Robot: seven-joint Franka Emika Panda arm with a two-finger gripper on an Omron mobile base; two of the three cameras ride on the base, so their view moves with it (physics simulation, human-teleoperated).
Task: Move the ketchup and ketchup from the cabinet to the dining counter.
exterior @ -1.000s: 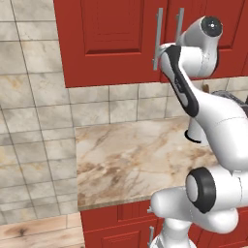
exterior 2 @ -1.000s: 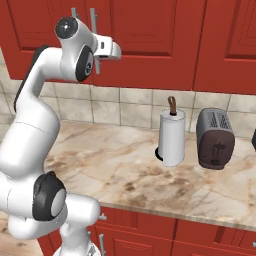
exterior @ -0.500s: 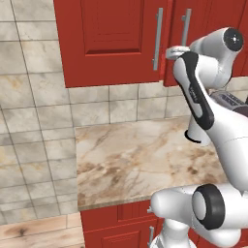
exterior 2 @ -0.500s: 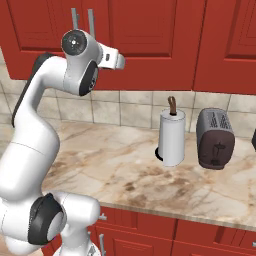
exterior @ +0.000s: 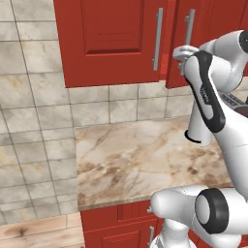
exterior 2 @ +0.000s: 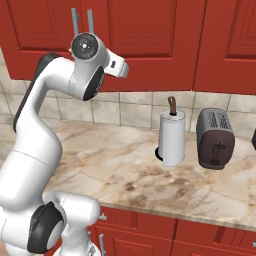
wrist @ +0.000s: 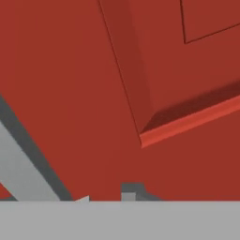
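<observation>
The red cabinet [exterior: 111, 38] hangs above the worktop with two vertical silver handles. Its right door [exterior: 203, 19] stands slightly ajar, its left edge swung out from the left door. My gripper [exterior: 183, 52] is up at the lower end of the right door's handle [exterior: 189, 29]; how its jaws stand is too small to tell. In the hand view the red door face is very close, a corner of its inset panel shows on it, and a silver handle [wrist: 18, 164] runs off to the lower left, outside my fingertips [wrist: 132, 190]. Both ketchup bottles are hidden, and the dining counter is out of view.
Below the cabinet lies a marbled worktop [exterior: 140, 160] backed by tiles. On it stand a white paper-towel roll [exterior 2: 172, 137] and a dark toaster [exterior 2: 216, 140]. Red drawer fronts [exterior 2: 150, 230] run under the worktop.
My arm has swung back and to the right from the cabinet. The right door's handle has shifted right with it, so that door has come ajar.
</observation>
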